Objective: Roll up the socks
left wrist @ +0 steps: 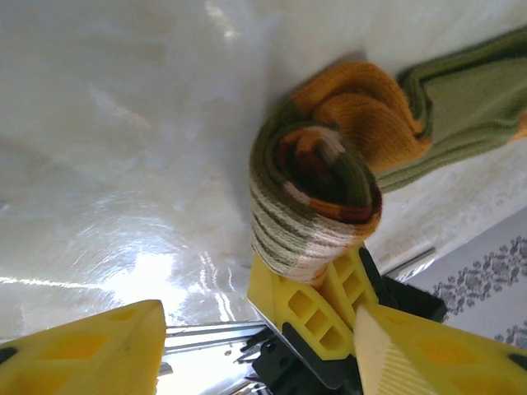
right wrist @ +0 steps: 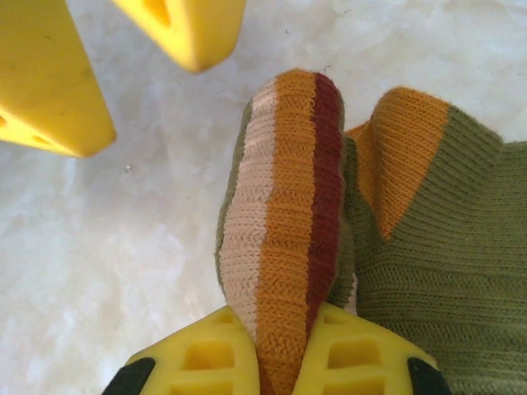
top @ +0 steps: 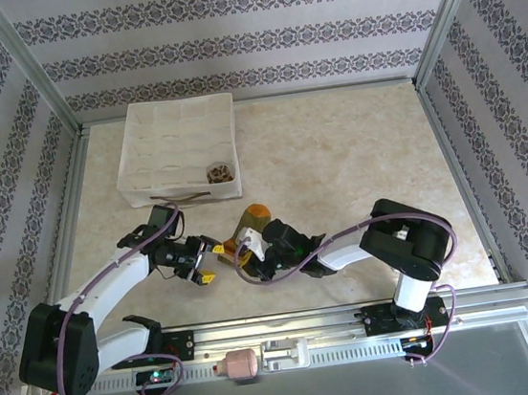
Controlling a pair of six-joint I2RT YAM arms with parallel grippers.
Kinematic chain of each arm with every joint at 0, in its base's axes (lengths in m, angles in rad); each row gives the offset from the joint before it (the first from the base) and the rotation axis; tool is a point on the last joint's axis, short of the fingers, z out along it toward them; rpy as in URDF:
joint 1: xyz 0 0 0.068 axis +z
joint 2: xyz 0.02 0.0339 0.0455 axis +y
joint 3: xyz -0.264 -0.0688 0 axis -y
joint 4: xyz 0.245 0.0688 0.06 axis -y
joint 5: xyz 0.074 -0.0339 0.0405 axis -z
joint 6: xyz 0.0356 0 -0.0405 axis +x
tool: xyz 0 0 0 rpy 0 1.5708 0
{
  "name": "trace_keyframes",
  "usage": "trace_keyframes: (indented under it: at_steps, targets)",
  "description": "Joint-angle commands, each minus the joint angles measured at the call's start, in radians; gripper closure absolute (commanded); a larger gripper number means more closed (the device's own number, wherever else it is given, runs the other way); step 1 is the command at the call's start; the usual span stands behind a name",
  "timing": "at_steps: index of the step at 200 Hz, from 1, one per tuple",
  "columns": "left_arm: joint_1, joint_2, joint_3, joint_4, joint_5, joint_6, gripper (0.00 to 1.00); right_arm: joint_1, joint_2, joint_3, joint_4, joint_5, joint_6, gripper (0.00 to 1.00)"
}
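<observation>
An olive-green sock with an orange toe lies on the marble table, its striped cuff end rolled up. My right gripper is shut on that cuff, pinching the white, orange and dark red stripes between its yellow fingers. My left gripper is open just left of the roll, its fingers apart and touching nothing. From above the two grippers face each other over the sock. A brown patterned sock sits rolled inside the white box.
A white compartment box stands at the back left. An aluminium rail runs along the near edge by the arm bases. Patterned walls close in the table on three sides. Bare marble stretches to the right and behind.
</observation>
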Motion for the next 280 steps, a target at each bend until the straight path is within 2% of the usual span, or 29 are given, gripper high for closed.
trace_keyframes:
  at_steps: [1,65,94,128,142,148,166,188,200,236,280]
  targets:
    - [-0.022,0.041,0.006,0.113,0.040,0.077,0.43,-0.017,0.115,-0.079,-0.275,-0.102,0.092,1.00]
    - [-0.077,0.217,-0.008,0.212,0.005,0.161,0.48,-0.080,0.172,-0.060,-0.281,-0.188,0.142,1.00]
    - [-0.092,0.299,0.014,0.159,-0.082,0.226,0.51,-0.093,0.179,-0.047,-0.287,-0.189,0.136,1.00]
    - [-0.127,0.425,0.026,0.061,-0.138,0.267,0.63,-0.096,0.144,-0.019,-0.305,-0.158,0.100,1.00]
    - [-0.132,0.467,0.027,0.014,-0.149,0.281,0.66,-0.095,0.099,-0.013,-0.300,-0.143,0.073,0.89]
    - [-0.133,0.479,0.028,-0.007,-0.161,0.287,0.72,-0.093,0.074,-0.011,-0.299,-0.133,0.055,0.82]
    - [-0.132,0.490,0.023,-0.042,-0.182,0.293,0.76,-0.068,-0.031,-0.019,-0.313,-0.040,-0.020,0.62]
    - [-0.133,0.495,0.039,-0.068,-0.181,0.289,0.77,0.032,-0.242,-0.091,-0.272,0.238,-0.144,0.39]
    - [-0.132,0.490,0.058,-0.091,-0.191,0.294,0.77,0.076,-0.316,-0.107,-0.279,0.352,-0.195,0.31]
    - [-0.132,0.499,0.109,-0.131,-0.192,0.295,0.77,0.163,-0.354,-0.076,-0.362,0.522,-0.308,0.28]
    - [-0.132,0.515,0.135,-0.133,-0.174,0.294,0.76,0.252,-0.235,0.054,-0.389,0.624,-0.451,0.28]
